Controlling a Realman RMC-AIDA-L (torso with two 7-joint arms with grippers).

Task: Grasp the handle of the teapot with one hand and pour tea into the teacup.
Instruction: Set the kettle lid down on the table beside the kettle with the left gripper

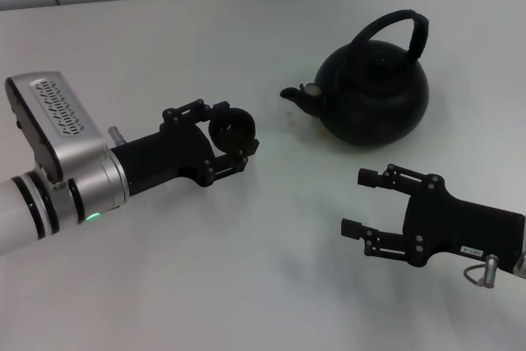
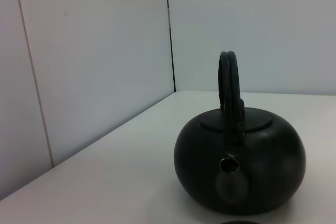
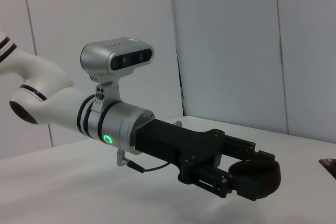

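The left gripper (image 1: 234, 144) pinches the teacup (image 1: 231, 130) at frame centre-left, while the right gripper (image 1: 362, 203), fingers spread at lower right, hasn't yet grasped the handle (image 1: 400, 25) of the teapot (image 1: 374, 92) standing upper right, so pouring remains.

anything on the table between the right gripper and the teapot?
No. In the head view the right gripper, open, sits on the near side of the teapot, and the stretch of white table between them is bare.

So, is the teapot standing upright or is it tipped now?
Upright: the teapot rests flat on the table, handle arched above it, spout level.
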